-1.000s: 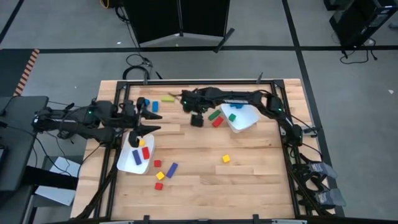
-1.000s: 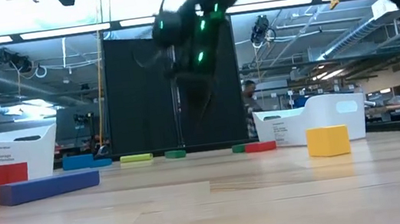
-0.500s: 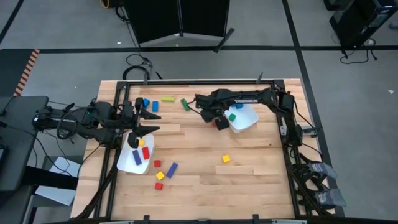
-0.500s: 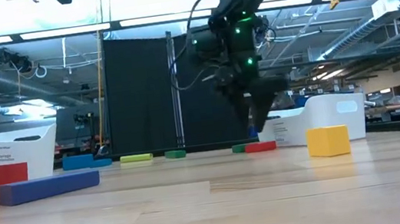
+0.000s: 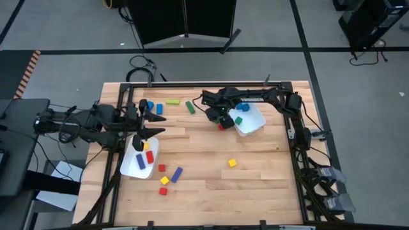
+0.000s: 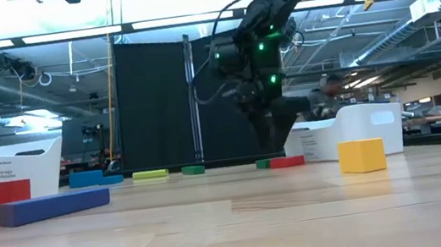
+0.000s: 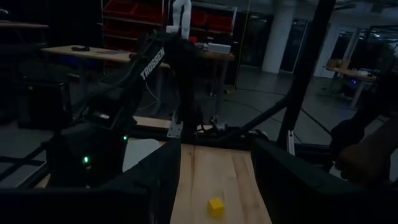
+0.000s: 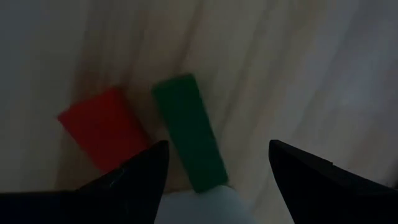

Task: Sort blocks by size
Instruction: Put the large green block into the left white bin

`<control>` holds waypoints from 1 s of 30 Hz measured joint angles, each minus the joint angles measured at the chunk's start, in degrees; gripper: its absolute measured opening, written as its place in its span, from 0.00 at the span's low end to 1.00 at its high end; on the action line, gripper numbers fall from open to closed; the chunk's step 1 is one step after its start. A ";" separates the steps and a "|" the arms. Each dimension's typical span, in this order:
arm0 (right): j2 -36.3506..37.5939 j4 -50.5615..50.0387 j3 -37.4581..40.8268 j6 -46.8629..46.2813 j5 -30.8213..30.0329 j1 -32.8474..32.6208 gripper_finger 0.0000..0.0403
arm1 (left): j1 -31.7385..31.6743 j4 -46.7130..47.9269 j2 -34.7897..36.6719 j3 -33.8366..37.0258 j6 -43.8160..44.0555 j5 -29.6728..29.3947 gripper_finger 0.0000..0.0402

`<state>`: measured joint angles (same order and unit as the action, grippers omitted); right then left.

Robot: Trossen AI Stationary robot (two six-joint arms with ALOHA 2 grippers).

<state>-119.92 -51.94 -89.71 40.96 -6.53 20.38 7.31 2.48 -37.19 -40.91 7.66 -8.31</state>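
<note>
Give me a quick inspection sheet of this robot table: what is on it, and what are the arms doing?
Surface: wooden table, bare at the near side.
Job's things: coloured blocks scattered; a red block and a green bar lie side by side under the right arm; a yellow cube sits alone.
Clutter: left tray and right tray, white, each holding blocks.
Grippers: right tool open above the green bar; left tool waits over the left tray.
Cables: black loop on the floor beyond the table.
Surroundings: workshop, a person behind the right tray.

Two white trays sit on the wooden table (image 5: 255, 179): left tray (image 5: 128, 167), right tray (image 5: 252, 126).
</note>
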 joint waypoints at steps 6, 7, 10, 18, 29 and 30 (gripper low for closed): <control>-3.31 -0.11 -0.09 1.06 -1.24 -0.30 0.71 | 0.00 -0.12 -1.07 0.00 0.36 -0.05 0.51; -3.39 -0.08 -0.10 1.15 -1.45 -0.36 0.71 | 0.00 -0.05 -1.14 0.00 0.39 -0.05 0.51; -3.84 -0.15 -0.18 1.46 -1.13 -0.31 0.69 | 0.00 -0.16 -1.45 0.00 0.46 -0.07 0.51; -4.00 -1.09 -0.03 2.77 1.21 -0.26 0.35 | 0.00 -0.12 -0.97 0.00 1.73 -0.09 0.51; -1.22 3.21 -5.93 -3.82 2.63 -3.14 0.27 | 0.00 -2.63 1.33 0.00 4.85 0.15 0.51; -0.56 5.86 -6.98 -5.49 3.04 -4.61 0.27 | 0.00 -3.46 1.78 0.00 5.08 0.50 0.51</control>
<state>-120.48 -46.08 -96.69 35.47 -3.49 15.78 7.31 -0.98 -35.40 -40.91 12.74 -7.81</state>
